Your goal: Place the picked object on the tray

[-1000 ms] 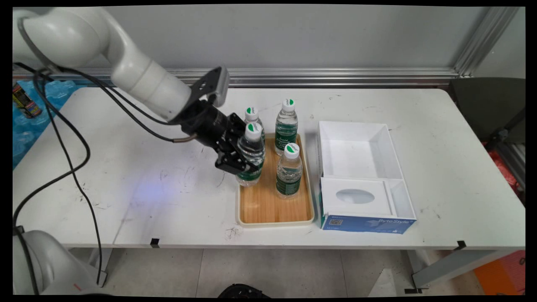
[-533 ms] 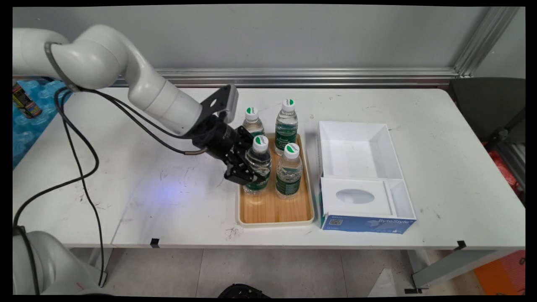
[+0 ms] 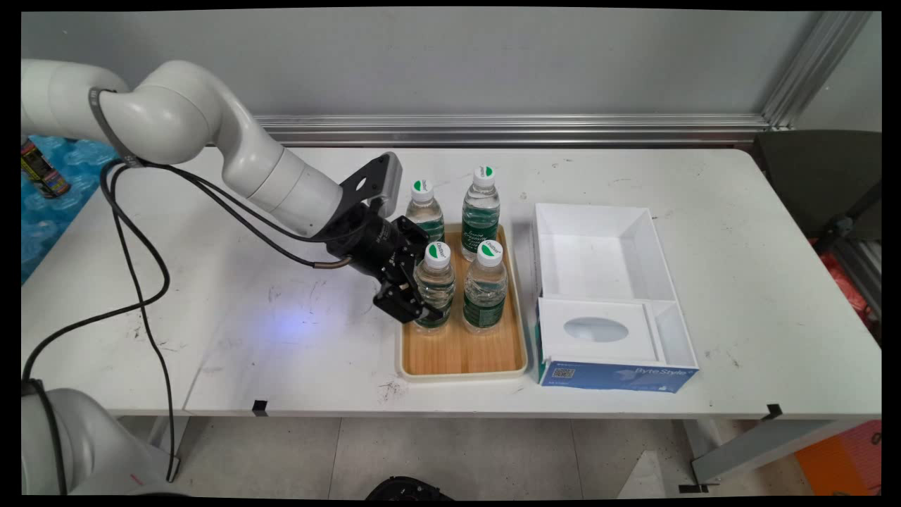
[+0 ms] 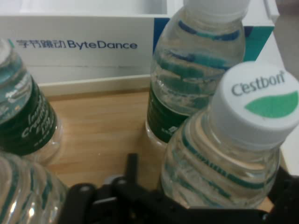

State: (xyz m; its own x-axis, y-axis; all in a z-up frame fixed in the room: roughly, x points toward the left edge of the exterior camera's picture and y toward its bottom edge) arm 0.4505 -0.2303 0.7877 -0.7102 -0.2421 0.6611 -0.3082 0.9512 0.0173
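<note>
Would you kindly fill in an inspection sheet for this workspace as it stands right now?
Surface: white table, scuffed, with black tape marks at the near edge.
Things: four water bottles upright on a wooden tray; the near-left bottle is between the open jaws.
Clutter: open white box with a blue front right of the tray.
Gripper: black gripper, jaws open around the near-left bottle, which stands on the tray.
Cables: black cables hang from the arm over the table's left side.
Surroundings: grey wall, aluminium rail, blue packs at far left.
</note>
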